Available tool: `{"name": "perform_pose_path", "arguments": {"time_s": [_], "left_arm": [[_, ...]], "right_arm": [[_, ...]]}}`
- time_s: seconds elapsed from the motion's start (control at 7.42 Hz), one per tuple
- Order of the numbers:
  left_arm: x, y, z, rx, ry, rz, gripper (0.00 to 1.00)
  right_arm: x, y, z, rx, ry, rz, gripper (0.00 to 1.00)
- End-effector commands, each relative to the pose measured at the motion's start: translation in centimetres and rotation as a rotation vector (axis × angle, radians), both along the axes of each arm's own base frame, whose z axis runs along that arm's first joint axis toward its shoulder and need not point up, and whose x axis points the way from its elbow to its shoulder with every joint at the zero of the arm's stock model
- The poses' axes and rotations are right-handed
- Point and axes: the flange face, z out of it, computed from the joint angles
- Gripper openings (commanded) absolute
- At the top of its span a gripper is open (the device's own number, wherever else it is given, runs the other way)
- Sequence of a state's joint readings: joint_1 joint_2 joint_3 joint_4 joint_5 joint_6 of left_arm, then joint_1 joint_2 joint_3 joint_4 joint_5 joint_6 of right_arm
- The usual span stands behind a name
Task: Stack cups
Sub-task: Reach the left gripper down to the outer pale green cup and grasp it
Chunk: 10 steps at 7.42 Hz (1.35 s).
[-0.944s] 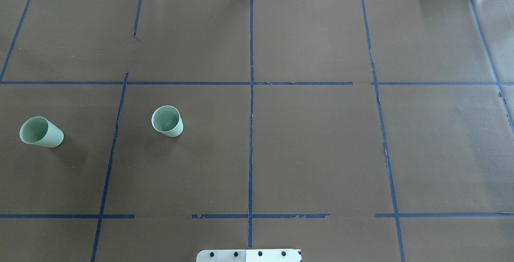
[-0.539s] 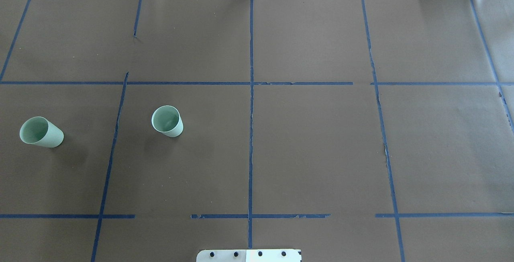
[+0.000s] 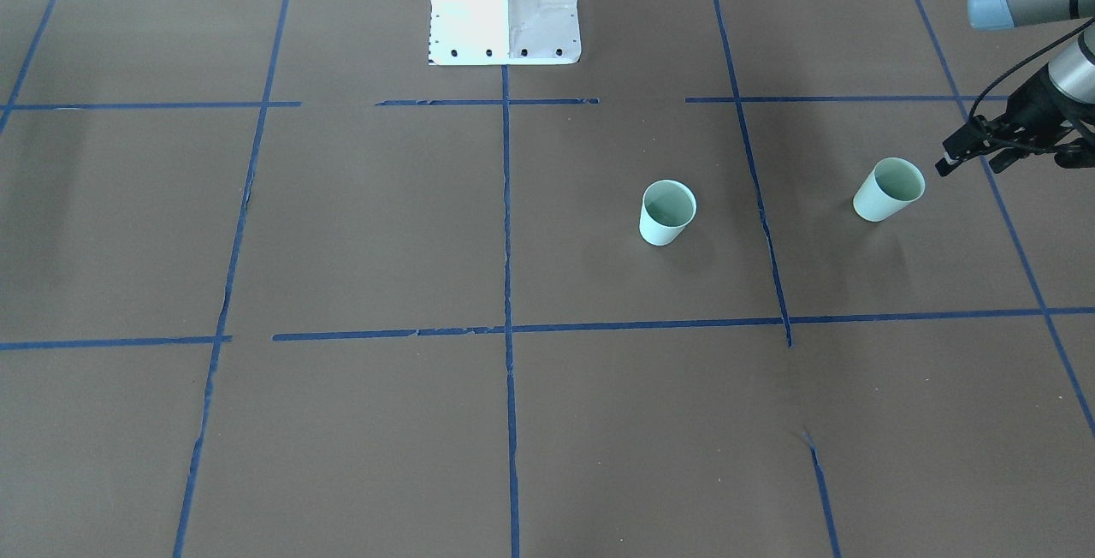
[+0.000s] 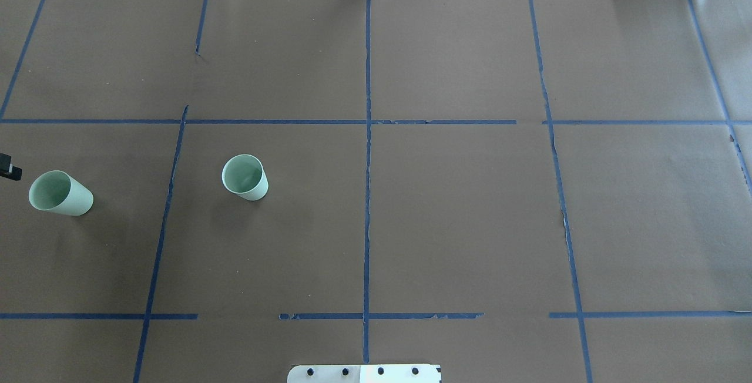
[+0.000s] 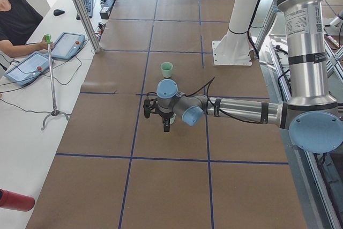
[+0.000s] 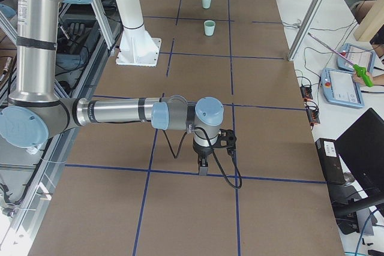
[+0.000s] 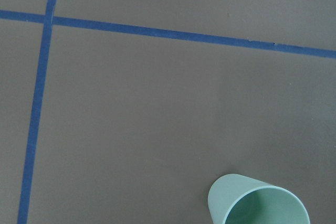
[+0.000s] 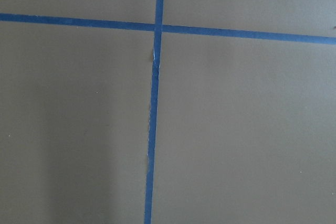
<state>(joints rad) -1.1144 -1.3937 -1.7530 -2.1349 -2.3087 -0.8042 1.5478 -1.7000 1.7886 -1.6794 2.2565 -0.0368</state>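
Observation:
Two pale mint-green cups stand upright and apart on the brown table. The outer cup (image 4: pixel 60 193) (image 3: pixel 888 189) is near the table's left end. The inner cup (image 4: pixel 244 177) (image 3: pixel 666 212) stands nearer the middle. My left gripper (image 3: pixel 944 166) hovers just beyond the outer cup, empty, its fingers wide open. Only its tip (image 4: pixel 10 170) shows at the overhead view's left edge. The left wrist view shows the outer cup's rim (image 7: pixel 257 205) at the bottom. My right gripper (image 6: pixel 203 166) hangs over the table's right part, far from both cups. It is wide open.
Blue tape lines (image 4: pixel 367 165) mark a grid on the brown paper. The white robot base (image 3: pixel 505 2) stands at the table's near edge. Operators with tablets (image 5: pixel 32 63) sit along the far side, and a thin stand (image 5: pixel 52 84) stands there.
The left gripper's tip has come into the overhead view at the left edge, beside the outer cup. Both cups are unmoved.

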Motion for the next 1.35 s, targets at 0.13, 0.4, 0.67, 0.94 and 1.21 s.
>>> {"name": "perform_pose_path", "arguments": {"time_s": [0.13, 0.4, 0.67, 0.94, 1.21], "left_arm": [[4.1, -0.4, -0.2, -0.016, -0.013, 0.023, 1.00], [5.7, -0.4, 0.3, -0.021, -0.017, 0.053, 0.98], [6.6, -0.6, 0.2, -0.018, -0.016, 0.067, 0.65], [6.6, -0.5, 0.1, -0.016, -0.015, 0.068, 0.16], [6.3, -0.5, -0.2, -0.004, -0.013, 0.069, 0.00]], "right_arm": [[0.0, 0.0, 0.0, 0.002, 0.000, 0.000, 1.00], [0.0, 0.0, 0.0, 0.000, 0.000, 0.000, 1.00], [0.0, 0.0, 0.0, 0.000, 0.000, 0.000, 1.00], [0.0, 0.0, 0.0, 0.000, 0.000, 0.000, 1.00], [0.0, 0.0, 0.0, 0.002, 0.000, 0.000, 1.00]]}}
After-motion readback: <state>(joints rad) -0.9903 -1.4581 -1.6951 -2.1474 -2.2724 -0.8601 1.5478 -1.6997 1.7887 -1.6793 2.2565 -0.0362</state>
